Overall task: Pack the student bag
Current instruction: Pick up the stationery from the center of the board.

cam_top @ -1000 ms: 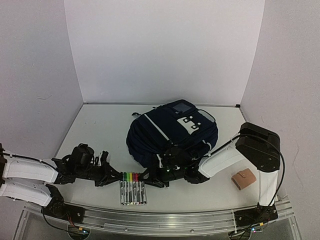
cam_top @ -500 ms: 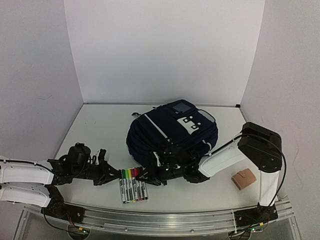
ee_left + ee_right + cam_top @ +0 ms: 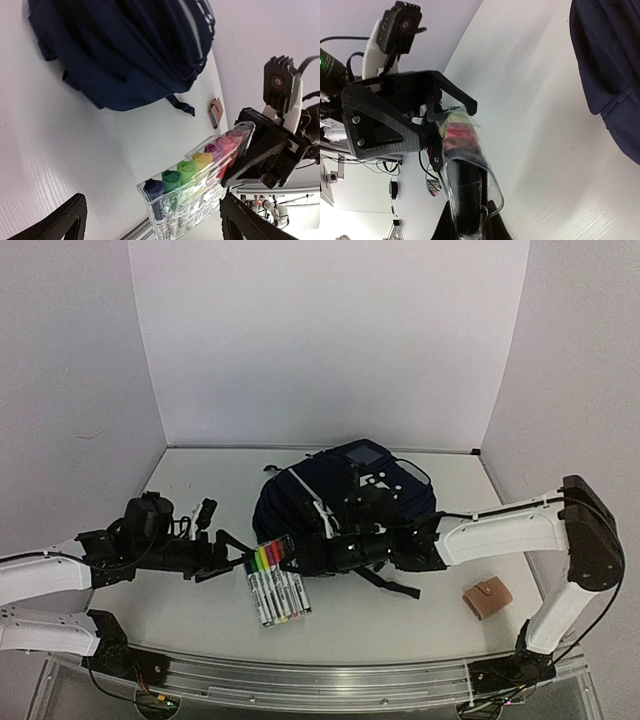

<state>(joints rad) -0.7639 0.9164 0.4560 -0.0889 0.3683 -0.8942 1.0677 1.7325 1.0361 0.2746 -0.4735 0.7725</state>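
Observation:
The student bag (image 3: 375, 498) is a dark navy backpack lying at the table's middle back, also in the left wrist view (image 3: 125, 50) and the right wrist view (image 3: 610, 65). A clear pack of coloured markers (image 3: 278, 588) hangs tilted above the table in front of it. My right gripper (image 3: 296, 551) is shut on the pack's cap end, which is pinched between its fingers (image 3: 466, 222). My left gripper (image 3: 230, 552) stands open just left of the pack; its fingertips (image 3: 65, 225) sit wide on either side of the marker pack (image 3: 192, 192) without touching it.
A small tan wallet (image 3: 487, 597) lies on the table at the front right, also seen past the bag (image 3: 216, 111). White walls close the table at the back and sides. A metal rail (image 3: 330, 675) runs along the near edge.
My left gripper has opened and let go of the marker pack. The right gripper has shut on the pack's cap end and raised it off the table, tilted.

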